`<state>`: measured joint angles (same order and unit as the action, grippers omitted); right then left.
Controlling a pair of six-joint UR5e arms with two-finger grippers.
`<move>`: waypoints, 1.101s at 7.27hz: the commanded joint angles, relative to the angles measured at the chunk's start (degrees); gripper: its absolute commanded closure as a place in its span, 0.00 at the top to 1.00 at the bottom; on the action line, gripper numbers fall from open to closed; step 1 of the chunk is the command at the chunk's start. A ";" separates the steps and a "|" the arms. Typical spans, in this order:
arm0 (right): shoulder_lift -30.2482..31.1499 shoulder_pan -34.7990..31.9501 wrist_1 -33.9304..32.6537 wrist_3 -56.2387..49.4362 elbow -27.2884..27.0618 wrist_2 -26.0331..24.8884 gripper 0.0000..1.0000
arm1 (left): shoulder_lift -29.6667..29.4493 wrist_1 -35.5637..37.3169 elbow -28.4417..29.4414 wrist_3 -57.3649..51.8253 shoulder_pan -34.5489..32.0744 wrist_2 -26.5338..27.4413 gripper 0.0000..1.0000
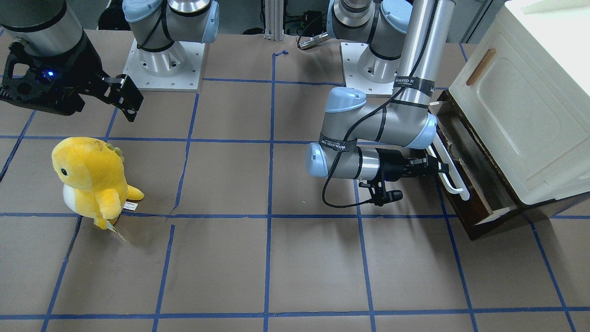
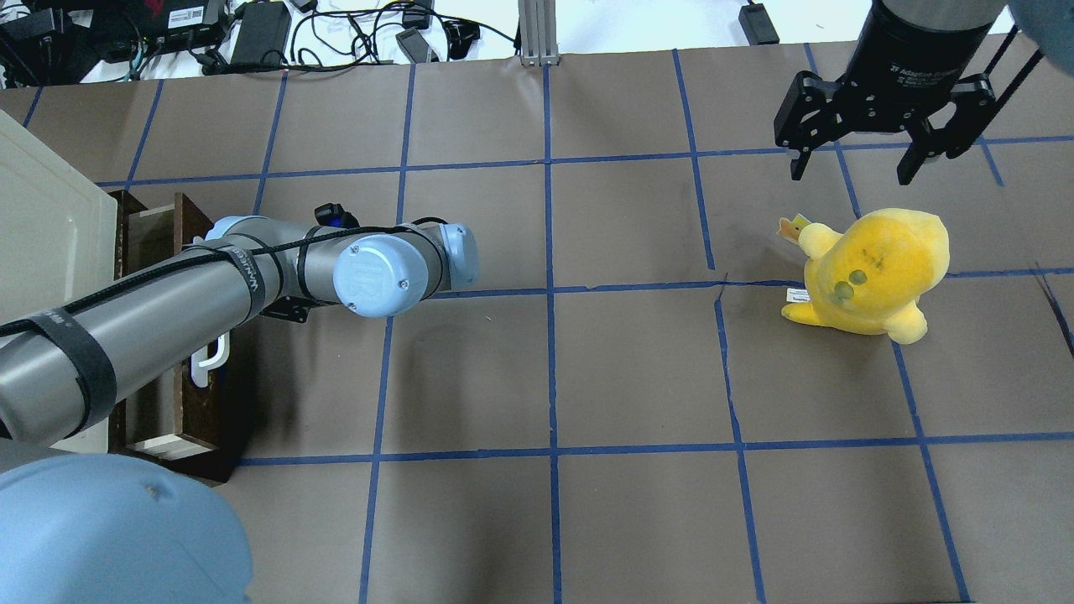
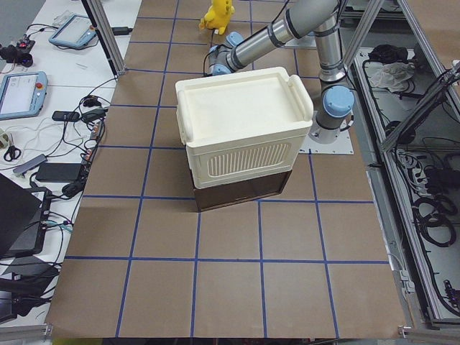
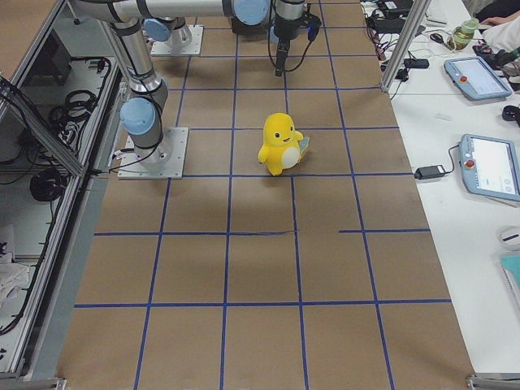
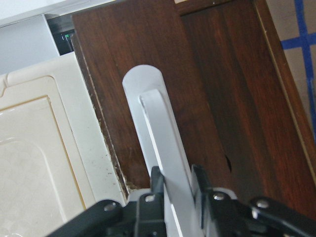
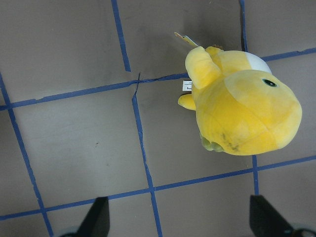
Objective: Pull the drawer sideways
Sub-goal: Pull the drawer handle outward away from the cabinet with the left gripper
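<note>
1. The drawer [image 1: 479,184] is at the table's [image 1: 276,258] end on the robot's left. It stands partly out from under the cream-white cabinet [image 1: 521,106].
2. What shows of the drawer's inside in the front-facing view is a dark floor and a pale wall at the near end. In the overhead view the left forearm covers much of it.
3. The left gripper [image 1: 438,166] is clamped on the white bar handle [image 1: 454,177] of the drawer. The left wrist view settles this, with one finger [image 5: 157,185] pressed to each side of the bar against the dark wood front.
4. The overhead view hides that grip under the arm, and only a short piece of the handle shows there.
5. The right gripper [image 2: 856,159] hangs spread wide, gripping nothing, above the table near a yellow plush toy [image 1: 90,180] and well apart from the drawer.
6. The right wrist view looks down on the toy's head. The exterior right view shows the toy upright with a white belly (the overhead view hides that belly).
7. The exterior left view shows the cabinet's top and ribbed back, with a dark base below.
</note>
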<state>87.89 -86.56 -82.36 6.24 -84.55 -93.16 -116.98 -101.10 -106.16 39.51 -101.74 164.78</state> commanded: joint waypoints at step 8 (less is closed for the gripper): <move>0.00 0.08 -0.08 0.00 0.00 0.00 1.00 | 0.18 -0.59 2.27 -1.81 -1.18 -0.07 0.17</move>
<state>87.89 -86.53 -82.44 6.24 -84.55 -93.16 -116.73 -101.70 -104.32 38.21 -103.00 164.77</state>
